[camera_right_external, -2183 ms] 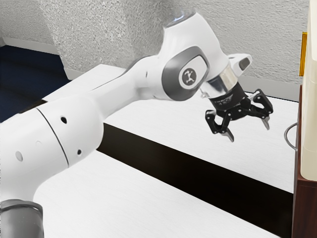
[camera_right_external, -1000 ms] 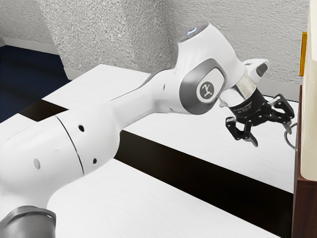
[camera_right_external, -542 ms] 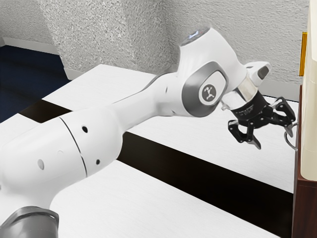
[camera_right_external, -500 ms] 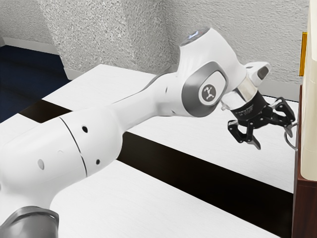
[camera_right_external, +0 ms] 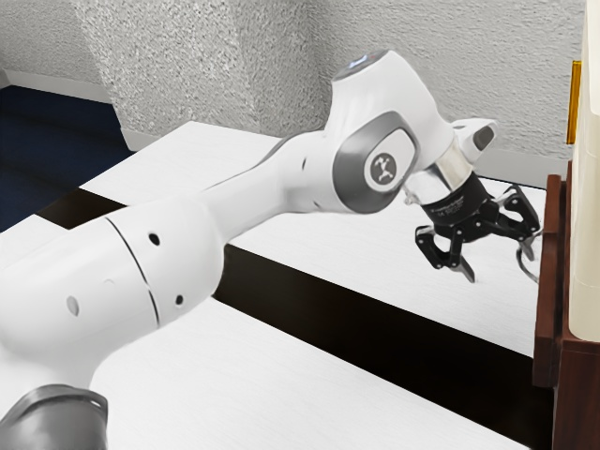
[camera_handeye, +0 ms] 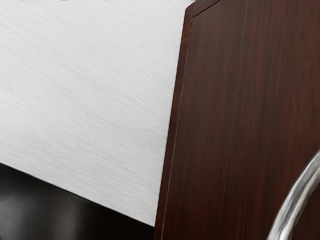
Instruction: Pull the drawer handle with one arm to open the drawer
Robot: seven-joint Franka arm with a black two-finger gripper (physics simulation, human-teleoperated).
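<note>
Drawer was partly open — its brown front [camera_right_external: 547,309] stood out from the cabinet [camera_right_external: 578,398], with a step visible between the two. That front was upright, on the cabinet's side facing the robot.

Handle [camera_right_external: 521,263] was a curved metal loop on the drawer front, sticking out away from the cabinet. The wrist view had part of the same loop, shiny, against dark wood grain.

Gripper [camera_right_external: 500,265] was just beside the handle, tilted, fingertips down and toward the cabinet. Fingers stood wide apart — nothing clamped between them. The finger nearer the cabinet overlapped the loop in the exterior view; couldn't tell whether it was touching. The other finger was farther out from the cabinet, away from the handle, over the white tabletop [camera_right_external: 309,375].

Arm [camera_right_external: 253,202] came in from the exterior view's left and reached across toward the cabinet, elbow bent, wrist angled down.

A black strip [camera_right_external: 394,337] ran across the tabletop toward the cabinet, its near end reaching the brown wood in the exterior view. A cream panel [camera_right_external: 583,234] rose above the lower brown part of the cabinet, with a yellow strip [camera_right_external: 575,103] at its edge. Rough grey wall [camera_right_external: 450,84] behind, dark blue floor [camera_right_external: 56,141] well apart from the cabinet.
</note>
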